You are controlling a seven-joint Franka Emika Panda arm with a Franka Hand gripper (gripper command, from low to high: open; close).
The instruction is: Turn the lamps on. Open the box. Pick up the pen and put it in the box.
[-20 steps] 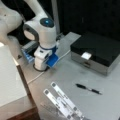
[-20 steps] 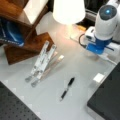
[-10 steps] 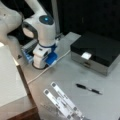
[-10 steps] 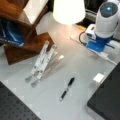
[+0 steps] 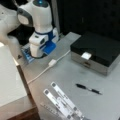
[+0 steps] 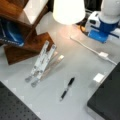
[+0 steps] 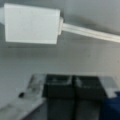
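Your gripper [image 7: 75, 93] hangs low over the grey table [image 5: 75, 75], fingers pressed together, just short of the white switch block [image 7: 31, 23] on the lamp's cable [image 7: 90, 31]. In a front view the lamp shade [image 6: 68, 10] glows, so the lamp step looks in hand or just done. The box [image 5: 96, 51] sits closed at the front view's right. The pen [image 5: 88, 89] lies untouched on the table, near the box. Opening the lid calls for reaching across to the box.
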